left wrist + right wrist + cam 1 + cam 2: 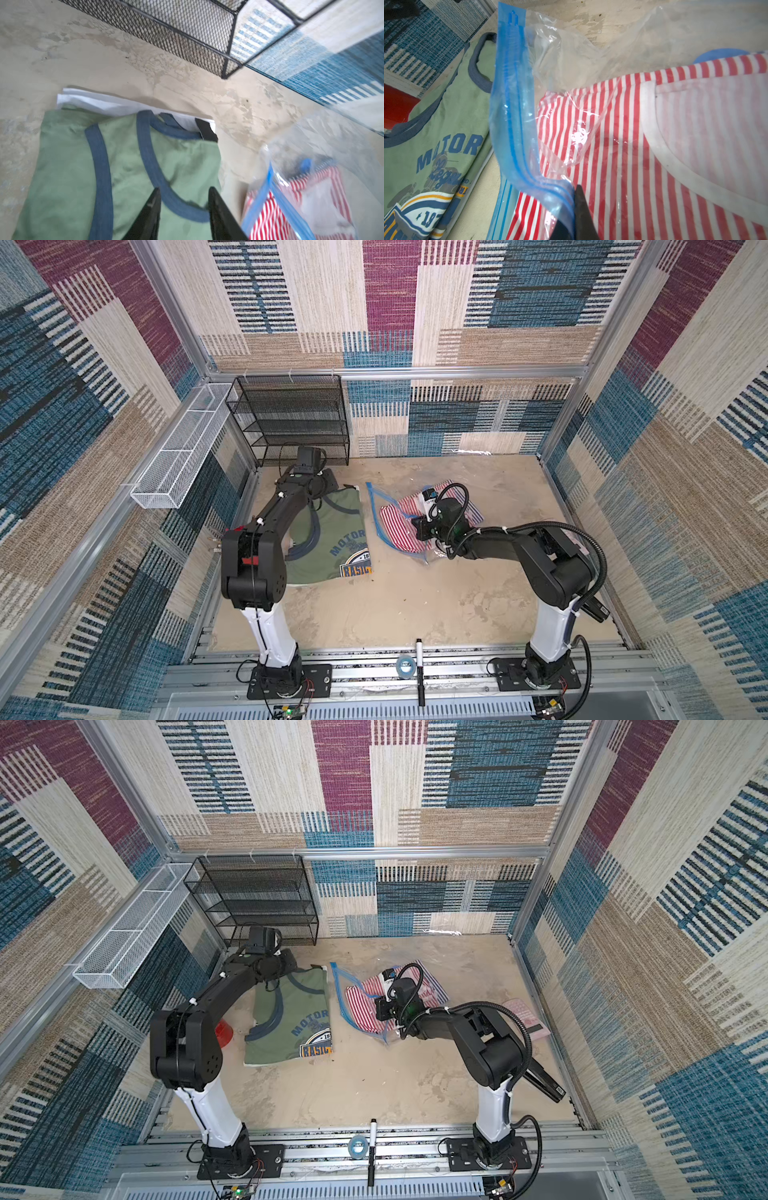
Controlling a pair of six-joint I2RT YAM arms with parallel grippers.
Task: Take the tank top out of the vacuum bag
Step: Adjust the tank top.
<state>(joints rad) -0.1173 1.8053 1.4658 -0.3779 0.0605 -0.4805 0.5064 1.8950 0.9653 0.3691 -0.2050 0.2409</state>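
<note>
The clear vacuum bag (376, 506) (512, 104) lies mid-table, its blue zip-seal strip on the edge facing the left arm. A red-and-white striped top (399, 526) (612, 155) lies inside it, beside the round blue valve (720, 54). My right gripper (576, 187) (417, 526) is shut on the blue strip and holds that edge lifted. A green tank top (332, 539) (62, 166) with blue trim lies flat on the table outside the bag, to its left. My left gripper (185, 189) (328, 480) stands open over its neckline, holding nothing.
A black mesh shelf (291, 418) stands at the back left, with a white wire basket (178, 452) on the left wall. White sheets (104, 104) lie under the green top. A marker (419, 672) and tape roll (406, 666) lie on the front rail. A pink item (523, 1017) lies far right.
</note>
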